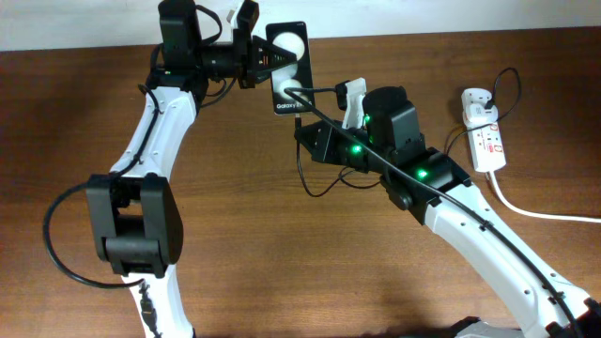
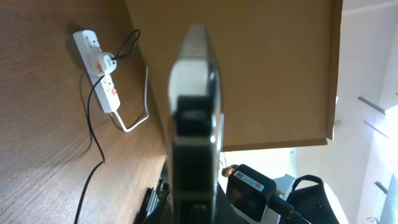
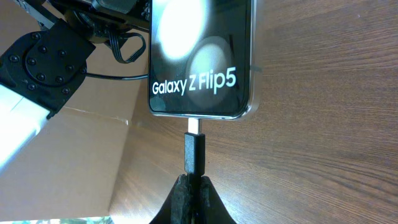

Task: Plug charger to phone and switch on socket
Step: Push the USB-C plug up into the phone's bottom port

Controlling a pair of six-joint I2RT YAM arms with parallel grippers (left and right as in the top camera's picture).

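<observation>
Plug (image 3: 194, 151), likely the only stiff hold on the limp charger (image 2: 91, 124), sits pinched in your closed right gripper (image 3: 193, 185) at the port of the slick phone (image 3: 200, 56) clamped aloft in your left gripper (image 1: 255, 56).

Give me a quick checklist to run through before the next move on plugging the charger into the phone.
1. Left tool gripping the phone: ok.
2. Right tool shut on the charger plug: ok.
3. Plug lined up with the phone's bottom edge: ok in the right wrist view.
4. Plug fully seated: not ok, bare metal tip shows between plug body and phone.
5. Adapter sitting in the socket: ok.
6. Socket switched on: cannot tell, switches too small to read.
</observation>
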